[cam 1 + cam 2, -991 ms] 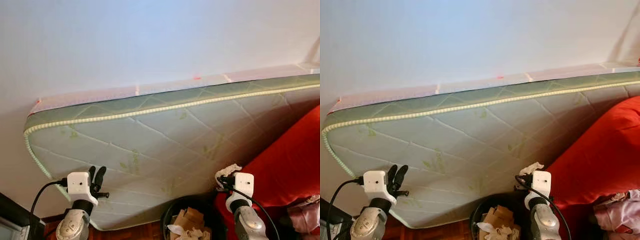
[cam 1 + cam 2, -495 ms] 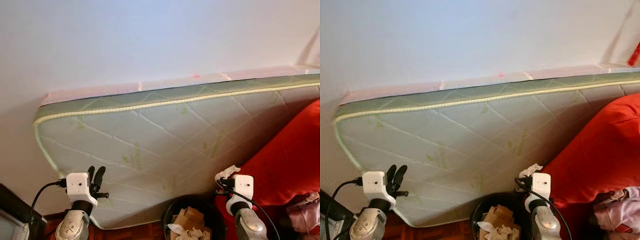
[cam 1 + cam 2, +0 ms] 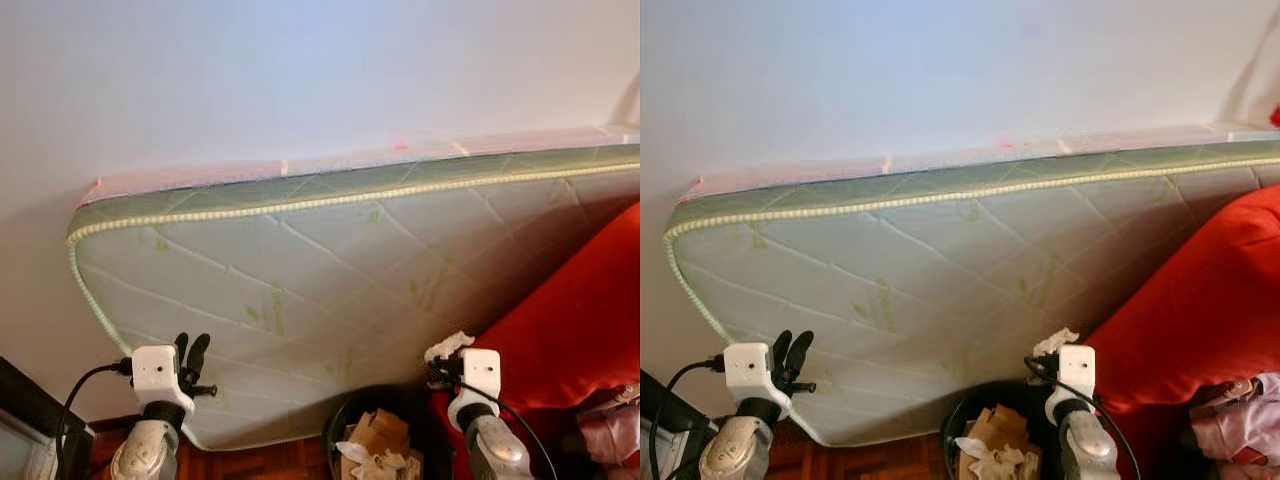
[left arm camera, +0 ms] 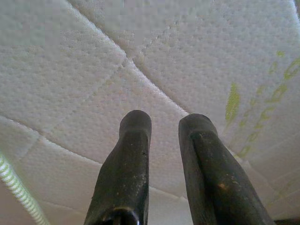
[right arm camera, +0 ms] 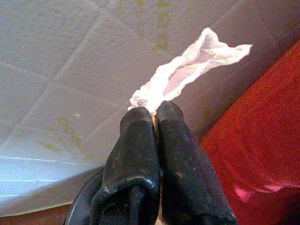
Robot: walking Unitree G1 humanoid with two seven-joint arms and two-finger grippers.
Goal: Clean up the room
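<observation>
My right gripper is shut on a crumpled white tissue, which sticks out past the fingertips. In the left eye view the tissue is held up in front of the mattress, above the right rim of a black bin. The bin holds cardboard pieces and paper scraps. My left gripper is raised at the left, its fingers slightly apart and holding nothing, close to the quilted mattress face.
A green-and-white quilted mattress leans on its side against the white wall. A red cover rises at the right, with pink cloth below it. Dark furniture stands at the lower left. Wooden floor runs under the mattress.
The whole picture has shifted, so the camera has turned a little. Both arms keep the same pose, and the tissue stays in the right gripper.
</observation>
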